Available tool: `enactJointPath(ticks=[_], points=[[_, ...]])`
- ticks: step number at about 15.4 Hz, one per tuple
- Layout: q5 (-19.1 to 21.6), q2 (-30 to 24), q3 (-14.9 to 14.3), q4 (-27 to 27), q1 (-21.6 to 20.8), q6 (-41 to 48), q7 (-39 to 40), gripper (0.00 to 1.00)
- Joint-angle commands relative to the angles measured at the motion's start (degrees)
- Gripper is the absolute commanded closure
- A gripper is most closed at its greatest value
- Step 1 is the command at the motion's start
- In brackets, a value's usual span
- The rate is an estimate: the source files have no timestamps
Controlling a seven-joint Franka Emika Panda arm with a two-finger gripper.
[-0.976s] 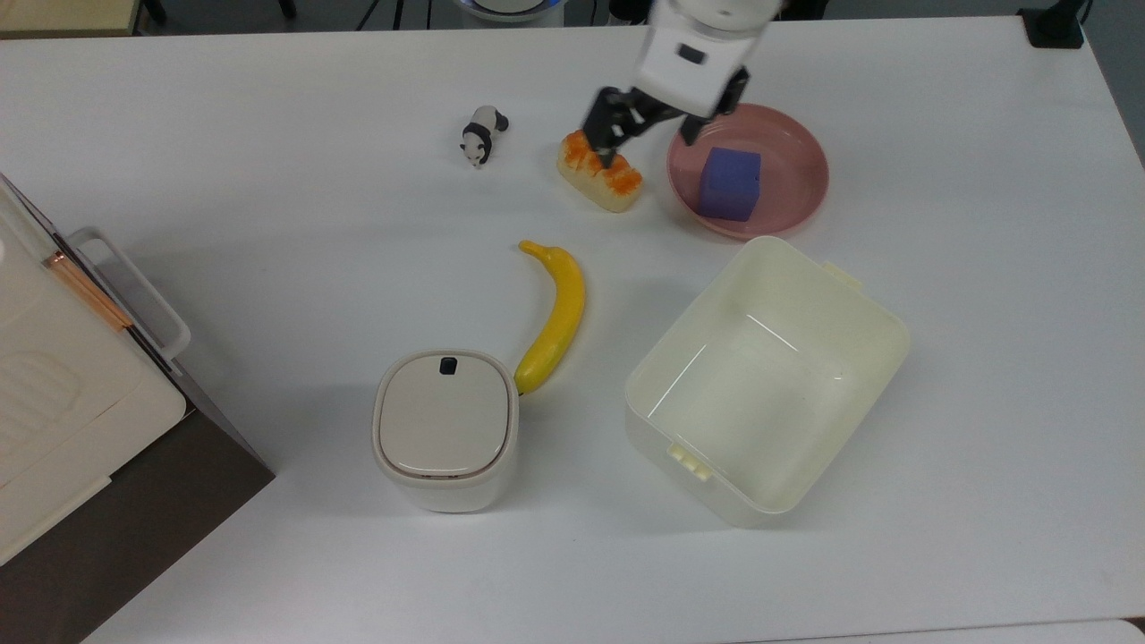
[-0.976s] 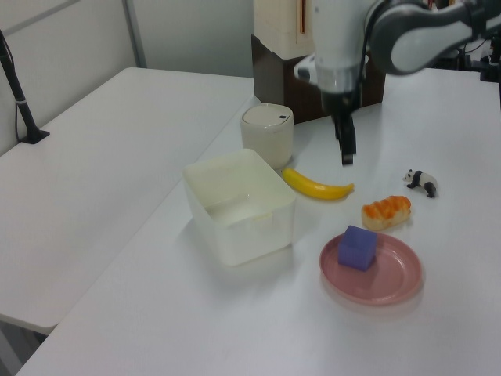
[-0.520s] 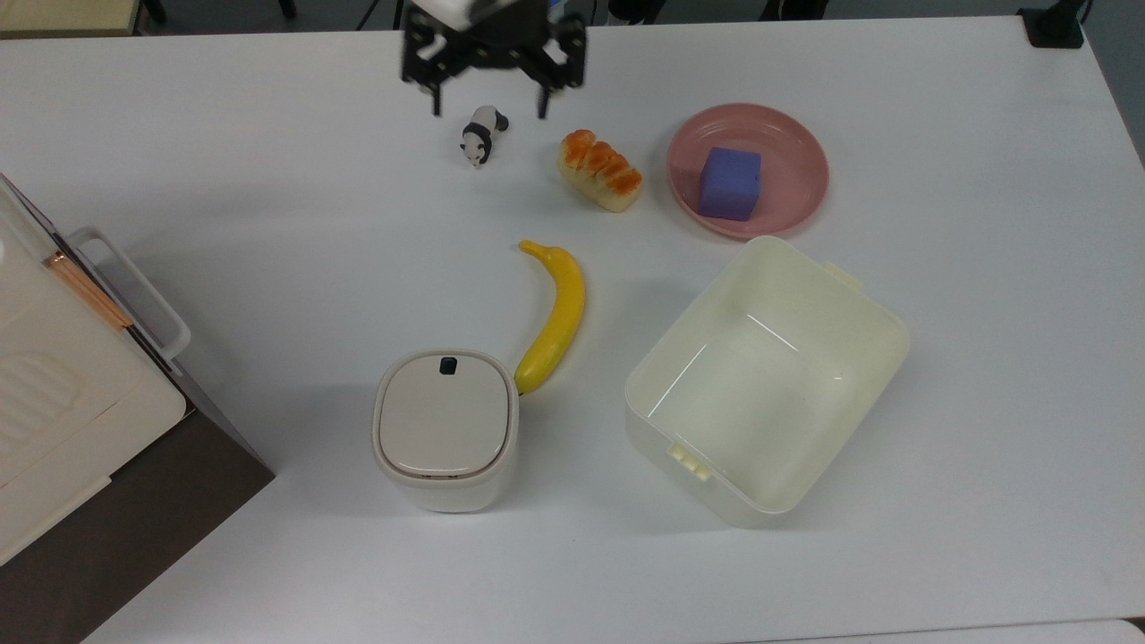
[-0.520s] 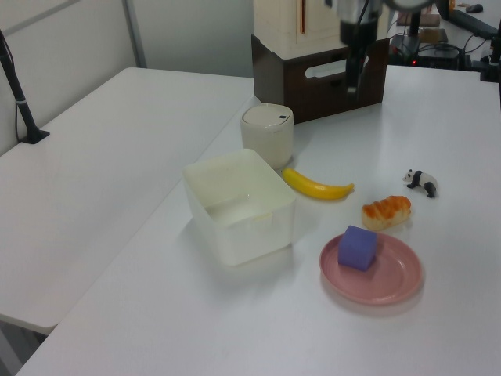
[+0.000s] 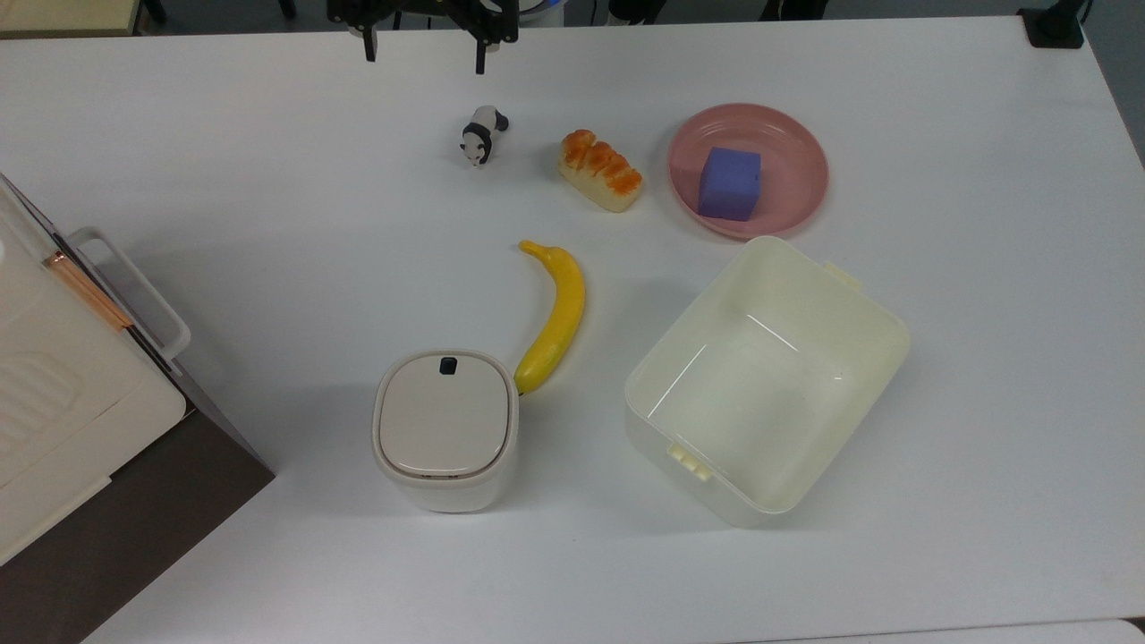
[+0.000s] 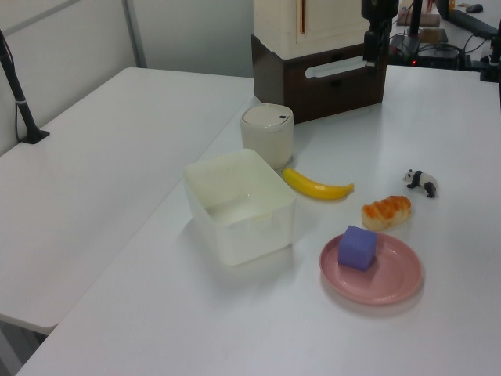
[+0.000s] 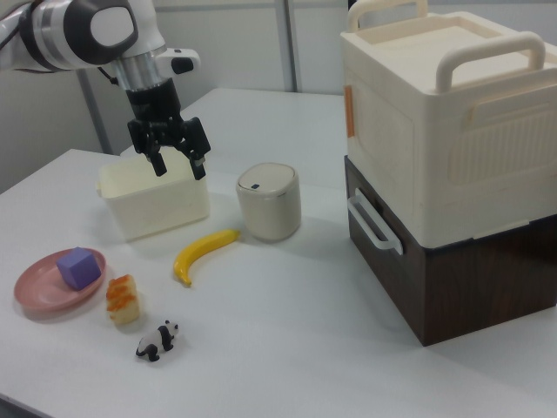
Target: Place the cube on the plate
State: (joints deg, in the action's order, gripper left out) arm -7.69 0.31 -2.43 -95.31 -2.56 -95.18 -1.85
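Note:
The blue-purple cube (image 5: 730, 183) rests on the pink plate (image 5: 792, 156) at the top view's upper right, sitting toward the plate's left half. Nothing touches either one. My gripper (image 5: 424, 49) hangs high at the top view's upper edge, well to the left of the plate and beyond the panda. It is open with nothing between its fingers. The right view has the gripper (image 7: 179, 164) raised above the table in front of the cream tub, with the cube (image 7: 78, 267) and plate (image 7: 35, 292) low at the right view's left. In the left view the cube (image 6: 358, 247) sits on the plate (image 6: 395, 276).
A bread toy (image 5: 601, 170) and a small panda (image 5: 481, 134) lie left of the plate. A banana (image 5: 556, 313), a lidded round-cornered bin (image 5: 445, 427) and a large cream tub (image 5: 809, 259) fill the middle. Stacked boxes (image 5: 54, 376) stand at the top view's left edge.
My open gripper left the plate area, rose and travelled to the top view's left and toward its upper edge. The cube stayed on the plate.

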Motion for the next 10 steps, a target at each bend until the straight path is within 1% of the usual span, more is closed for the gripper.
enactJointPath(ticks=[1,2,3,5,10], points=[[0.1,-1.1,-1.6,-0.5,-1.0,0.4,-0.5,0.0],[1.1,-1.2,-2.7,-0.4,-0.4,0.3,-0.4,0.0],[2.3,-1.2,-3.3,0.4,-0.3,0.4,-0.5,0.0],[6.3,-1.3,-3.5,0.7,-0.3,0.8,-0.4,0.0],[6.8,-1.3,-3.4,0.7,-0.7,2.1,-0.4,0.0]])
